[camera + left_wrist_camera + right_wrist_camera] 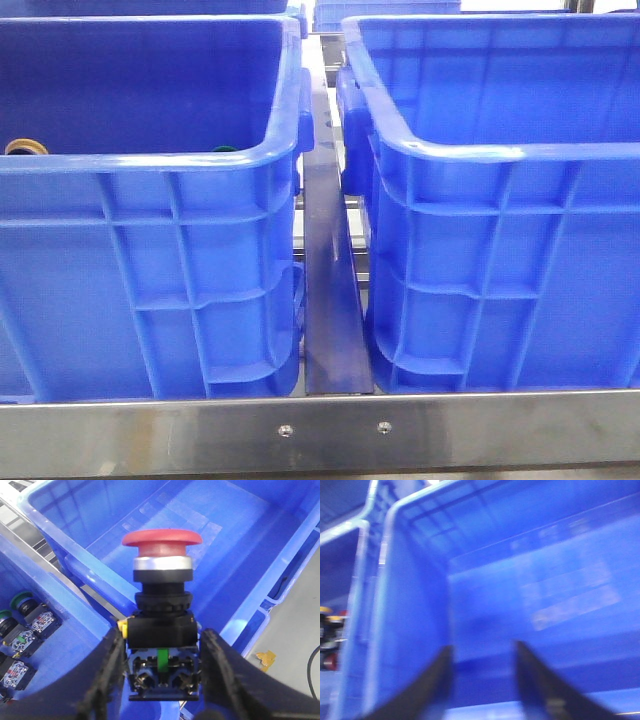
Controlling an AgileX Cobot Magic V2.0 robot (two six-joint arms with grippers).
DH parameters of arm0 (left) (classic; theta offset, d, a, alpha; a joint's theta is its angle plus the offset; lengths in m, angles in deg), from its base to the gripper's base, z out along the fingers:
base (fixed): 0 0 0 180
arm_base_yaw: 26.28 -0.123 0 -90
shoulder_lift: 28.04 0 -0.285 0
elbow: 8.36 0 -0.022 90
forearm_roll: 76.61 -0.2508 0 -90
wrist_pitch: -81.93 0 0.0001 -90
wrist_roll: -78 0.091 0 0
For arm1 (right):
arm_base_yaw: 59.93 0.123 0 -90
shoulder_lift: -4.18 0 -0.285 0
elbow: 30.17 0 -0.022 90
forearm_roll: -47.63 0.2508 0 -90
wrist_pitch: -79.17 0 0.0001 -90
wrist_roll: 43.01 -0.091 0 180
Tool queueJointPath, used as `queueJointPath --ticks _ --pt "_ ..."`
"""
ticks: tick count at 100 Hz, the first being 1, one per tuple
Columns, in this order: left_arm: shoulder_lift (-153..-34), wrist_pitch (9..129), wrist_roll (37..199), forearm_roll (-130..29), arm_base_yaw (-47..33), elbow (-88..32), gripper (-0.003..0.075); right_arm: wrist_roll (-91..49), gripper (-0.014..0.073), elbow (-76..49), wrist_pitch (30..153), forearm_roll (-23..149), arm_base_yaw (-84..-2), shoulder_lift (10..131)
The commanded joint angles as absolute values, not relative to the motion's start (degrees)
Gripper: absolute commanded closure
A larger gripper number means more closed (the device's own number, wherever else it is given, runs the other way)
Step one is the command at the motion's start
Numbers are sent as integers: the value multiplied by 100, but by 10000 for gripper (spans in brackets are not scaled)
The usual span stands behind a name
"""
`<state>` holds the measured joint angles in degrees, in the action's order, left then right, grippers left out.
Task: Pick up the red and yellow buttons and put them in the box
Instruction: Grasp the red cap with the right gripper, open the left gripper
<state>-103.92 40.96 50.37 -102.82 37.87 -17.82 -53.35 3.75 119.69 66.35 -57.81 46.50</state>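
Note:
In the left wrist view my left gripper (161,650) is shut on the black body of the red button (162,538), a domed red cap on a silver collar. It hangs above the near rim of the box (75,562), the blue crate with nothing in it, and the cap points over the interior. My right gripper (482,652) is open with nothing between its fingers and hovers over the bare floor of that box (545,580); this view is blurred. The top of a yellow button (25,147) peeks over the left crate's rim. Neither gripper shows in the front view.
Two blue crates stand side by side, the left crate (150,165) and the right crate (500,150), with a narrow metal strip (330,300) between them. Green buttons (22,601) with clear contact blocks lie in the left crate. A steel rail (320,430) runs along the front.

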Motion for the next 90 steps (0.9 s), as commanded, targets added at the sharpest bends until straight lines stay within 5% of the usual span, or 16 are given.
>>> queueJointPath --ticks 1,48,90 --pt "-10236 4419 5010 -10427 3820 -1609 739 -5081 71 179 11532 7184 -5757 4698" --pt "-10236 4419 5010 -10410 3820 -1609 739 -559 51 -16 12559 12562 -5742 5944" --pt "-10236 4419 5010 -10393 3820 -1609 739 -59 51 -978 13015 12893 -4288 7698"
